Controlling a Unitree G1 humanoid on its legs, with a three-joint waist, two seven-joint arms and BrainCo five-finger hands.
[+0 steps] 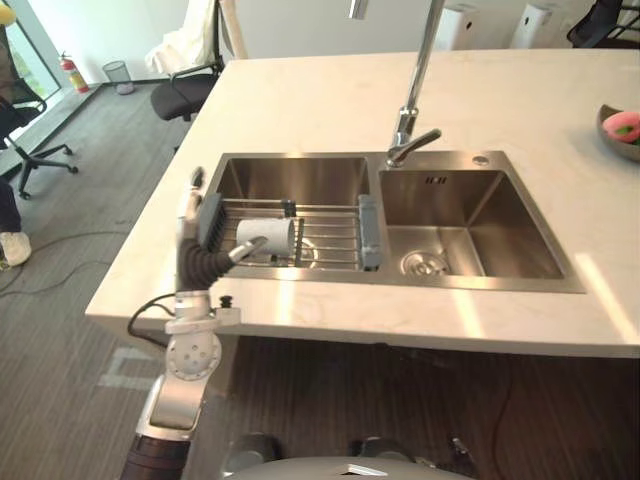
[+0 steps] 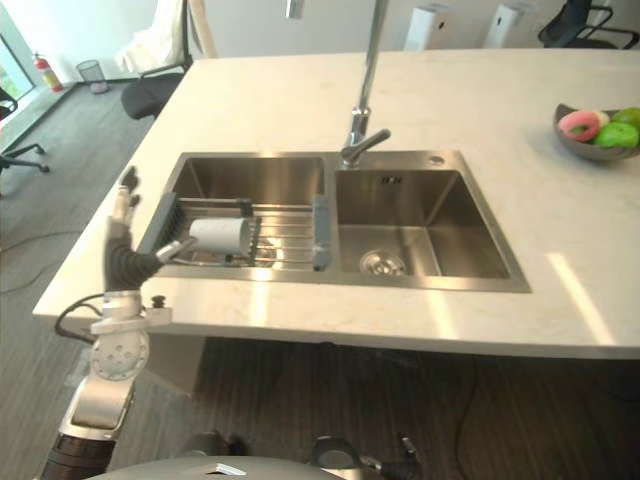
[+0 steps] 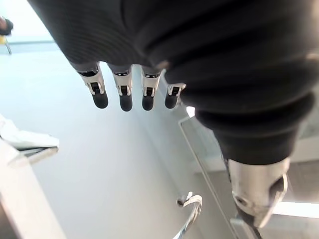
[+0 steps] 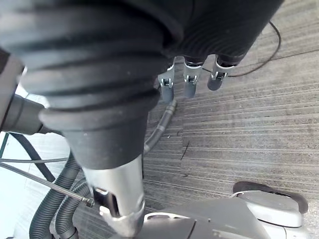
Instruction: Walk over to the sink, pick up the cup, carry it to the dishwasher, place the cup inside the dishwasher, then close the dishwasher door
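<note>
A white cup (image 1: pixel 266 235) lies on its side on a wire rack (image 1: pixel 330 238) set across the left basin of the steel sink (image 1: pixel 480 165). My left hand (image 1: pixel 197 248) is raised over the counter's front edge, just left of the rack, with its fingers (image 3: pixel 123 94) straight and open; its thumb reaches toward the cup (image 2: pixel 220 235) without holding it. My right hand (image 4: pixel 192 74) hangs low over the grey floor, fingers relaxed and holding nothing.
A tall faucet (image 1: pixel 412 120) stands behind the sink between the basins. A bowl of fruit (image 2: pixel 598 130) sits at the counter's right. Office chairs (image 1: pixel 185 90) stand on the floor at the left beyond the counter's corner. A person's shoe (image 1: pixel 14 247) shows at the left edge.
</note>
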